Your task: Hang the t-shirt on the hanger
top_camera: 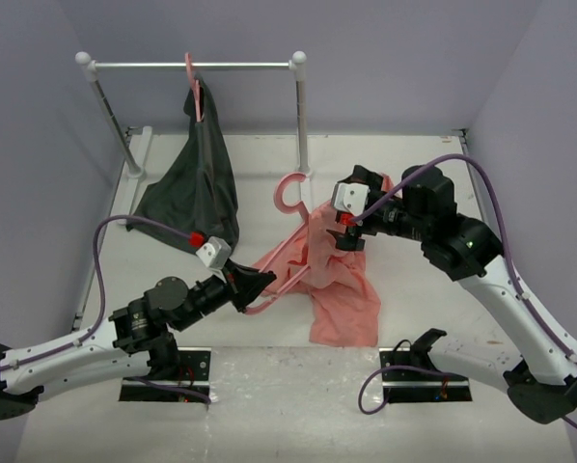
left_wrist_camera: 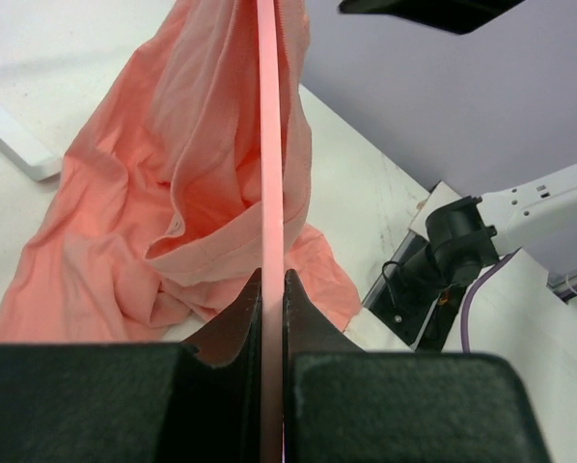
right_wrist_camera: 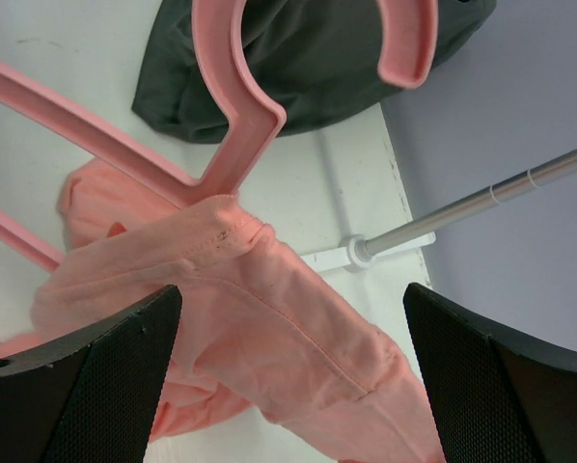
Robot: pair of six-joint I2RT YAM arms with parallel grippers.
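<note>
My left gripper (top_camera: 257, 283) is clenched on one sloped arm of the hanger (top_camera: 287, 253), low and left of centre in the top view. My left wrist view shows the pink bar pinched between my fingers. The hanger sits mid-frame, its hook toward the rail (top_camera: 240, 66) at the top. The t-shirt (top_camera: 344, 289) is bunched just right of it on the table (top_camera: 443, 318). In my right wrist view its collar hem laps over the hanger's neck, just under the hook. My right gripper (right_wrist_camera: 293, 338) hangs released above that collar, jaws wide, holding nothing.

I judge the dressing step is part done, with the collar started but the shoulders not yet seated. Next I should close my right gripper on the hem and draw it along the hanger once my left lets go.

No box or bin shows. The rail carries a second hanger (top_camera: 192, 77) wearing a dark garment (top_camera: 197, 183).
</note>
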